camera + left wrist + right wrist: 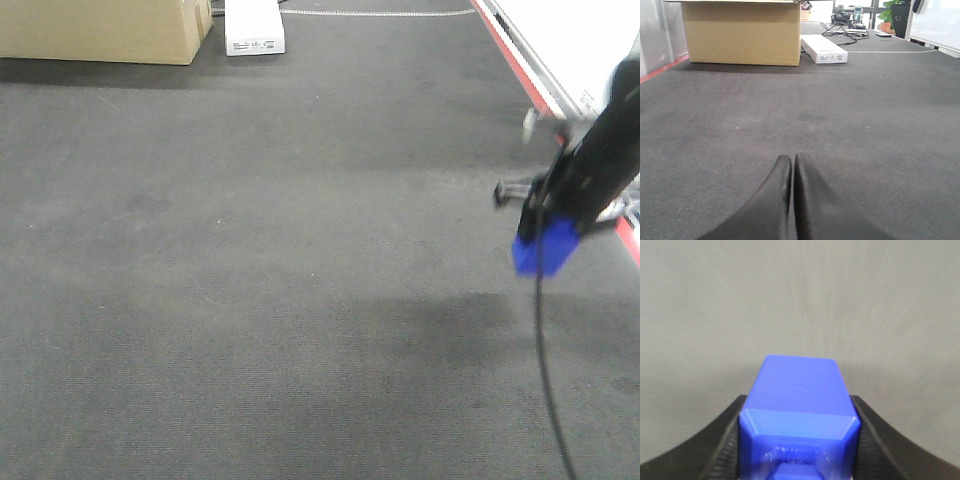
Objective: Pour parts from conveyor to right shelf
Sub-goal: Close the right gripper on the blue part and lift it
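Right gripper: jaws are closing on a blue block and holding it between the two black fingers; the block is filling the gap from pad to pad, knob end facing the wrist camera.
Blue block: it is sitting in the right gripper over the dark grey belt, near the belt's right edge and its red stripe; this part of the front view is blurring, but the block is held up clear of the belt.
Left gripper: fingers are pressing together tip to tip, holding nothing, held level well above the belt.
Black cable: it is trailing down from the right arm.
Cardboard box and white box: both are resting side by side at the belt's far end.
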Robot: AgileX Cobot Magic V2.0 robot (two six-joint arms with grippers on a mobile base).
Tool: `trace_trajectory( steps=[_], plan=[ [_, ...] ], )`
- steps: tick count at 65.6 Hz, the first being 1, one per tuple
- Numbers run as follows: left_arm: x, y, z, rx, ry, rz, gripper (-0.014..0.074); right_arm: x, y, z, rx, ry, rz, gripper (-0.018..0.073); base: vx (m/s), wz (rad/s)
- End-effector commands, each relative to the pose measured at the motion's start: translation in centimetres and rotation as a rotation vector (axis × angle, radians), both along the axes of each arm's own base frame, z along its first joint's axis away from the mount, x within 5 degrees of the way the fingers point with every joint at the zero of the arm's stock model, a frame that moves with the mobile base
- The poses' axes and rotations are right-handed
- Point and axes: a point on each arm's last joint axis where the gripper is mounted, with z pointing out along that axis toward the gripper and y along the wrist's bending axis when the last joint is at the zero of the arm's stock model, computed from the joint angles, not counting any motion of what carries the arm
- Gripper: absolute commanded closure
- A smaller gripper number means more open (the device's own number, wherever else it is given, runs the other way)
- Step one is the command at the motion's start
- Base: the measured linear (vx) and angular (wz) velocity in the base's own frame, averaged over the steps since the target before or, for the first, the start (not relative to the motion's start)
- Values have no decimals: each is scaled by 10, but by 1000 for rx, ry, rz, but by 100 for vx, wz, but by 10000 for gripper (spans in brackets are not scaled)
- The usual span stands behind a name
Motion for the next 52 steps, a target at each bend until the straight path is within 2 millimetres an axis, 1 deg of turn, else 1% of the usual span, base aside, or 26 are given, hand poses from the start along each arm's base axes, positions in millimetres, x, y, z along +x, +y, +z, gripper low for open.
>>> trace_trajectory(
  steps=[1,5,6,9,10,11,16,17,18,21,22,26,29,35,38,44,52],
  plan=[
    [1,0,13,-14,-84,3,602,-21,2,69,17,-250,41,568,0,0],
    [1,0,13,-14,-84,3,602,-34,4,88,25,-331,73,568,0,0],
    [1,0,13,-14,-84,3,602,-40,5,95,26,-360,80,568,0,0],
    [1,0,13,-14,-84,3,602,-49,6,104,28,-415,97,568,0,0],
    [1,0,13,-14,-84,3,602,-54,6,104,28,-426,100,568,0,0],
    [1,0,13,-14,-84,3,602,-60,6,110,24,-453,102,568,0,0],
    [1,0,13,-14,-84,3,602,-82,5,117,-2,-529,105,568,0,0],
    [1,0,13,-14,-84,3,602,-86,4,114,-5,-531,106,568,0,0],
    [1,0,13,-14,-84,3,602,-93,4,116,-11,-551,106,568,0,0],
    [1,0,13,-14,-84,3,602,-104,4,117,-26,-587,107,568,0,0],
    [1,0,13,-14,-84,3,602,-109,3,112,-30,-586,107,568,0,0],
    [1,0,13,-14,-84,3,602,-129,3,112,-39,-644,101,568,0,0],
    [1,0,13,-14,-84,3,602,-145,3,107,-42,-679,95,568,0,0],
    [1,0,13,-14,-84,3,602,-172,2,100,-52,-771,81,568,0,0],
    [1,0,13,-14,-84,3,602,-189,2,93,-58,-818,75,568,0,0],
    [1,0,13,-14,-84,3,602,-213,1,79,-74,-894,69,568,0,0],
    [1,0,13,-14,-84,3,602,-243,1,53,-92,-951,69,567,0,0]
  ],
)
